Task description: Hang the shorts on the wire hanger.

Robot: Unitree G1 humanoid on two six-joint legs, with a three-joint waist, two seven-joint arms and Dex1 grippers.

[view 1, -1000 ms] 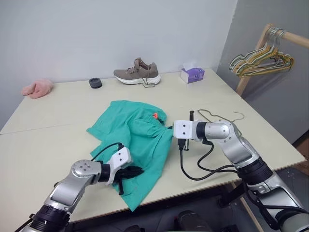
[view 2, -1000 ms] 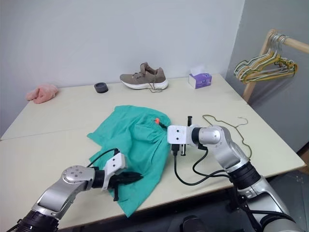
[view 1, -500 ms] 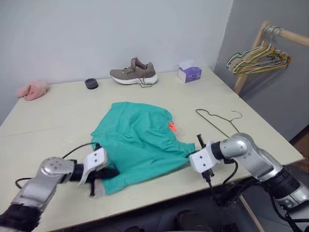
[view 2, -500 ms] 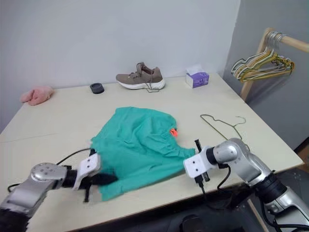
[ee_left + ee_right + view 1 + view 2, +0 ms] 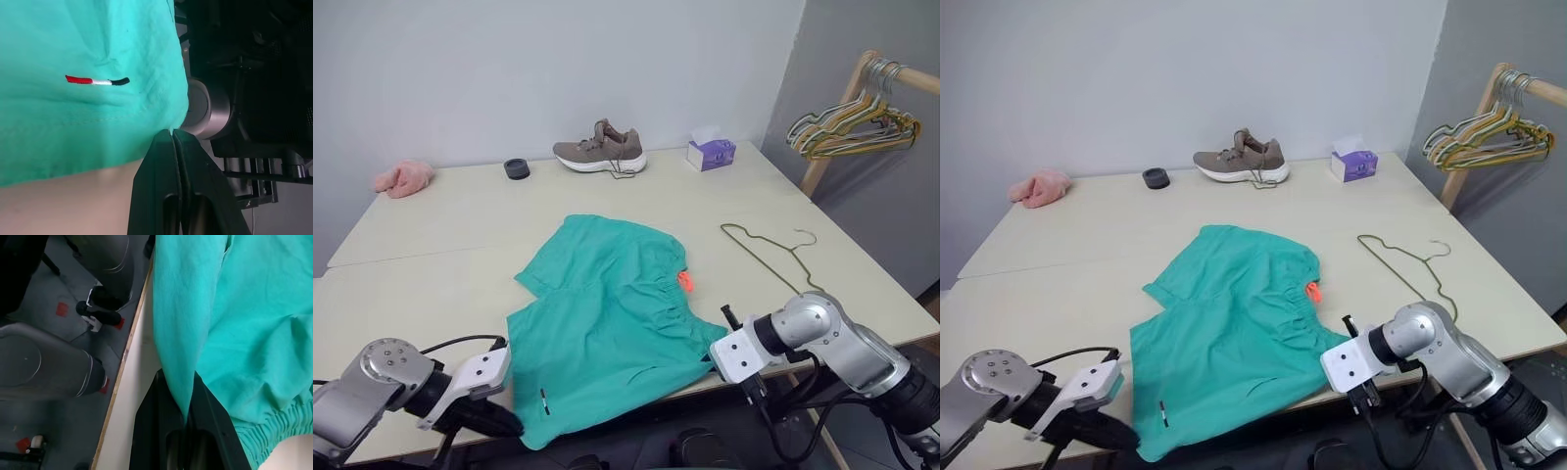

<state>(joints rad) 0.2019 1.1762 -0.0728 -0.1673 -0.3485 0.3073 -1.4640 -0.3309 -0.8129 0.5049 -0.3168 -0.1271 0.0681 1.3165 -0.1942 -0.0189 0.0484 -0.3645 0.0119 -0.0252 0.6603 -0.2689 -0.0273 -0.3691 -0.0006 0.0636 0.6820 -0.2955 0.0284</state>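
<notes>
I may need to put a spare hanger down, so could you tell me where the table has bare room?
Free: the stretch of table between the pink cloth and the shorts, and the strip between the shoe and the shorts. Crowded: the near edge, where both grippers pinch the shorts, and around the wire hanger.

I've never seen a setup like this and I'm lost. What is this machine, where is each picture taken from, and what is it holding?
It is a humanoid robot with two arms, each ending in a two-fingered tool. The two wide pictures come from its head, looking down at a table. The two close-ups come from cameras on its wrists. Teal shorts lie spread near the table's front edge. The left tool is shut on a hem corner, and the right tool on the edge by the gathered waistband. A bare wire hanger lies beside the shorts, untouched. Farther back sit a shoe, a tissue box and a pink cloth.
</notes>
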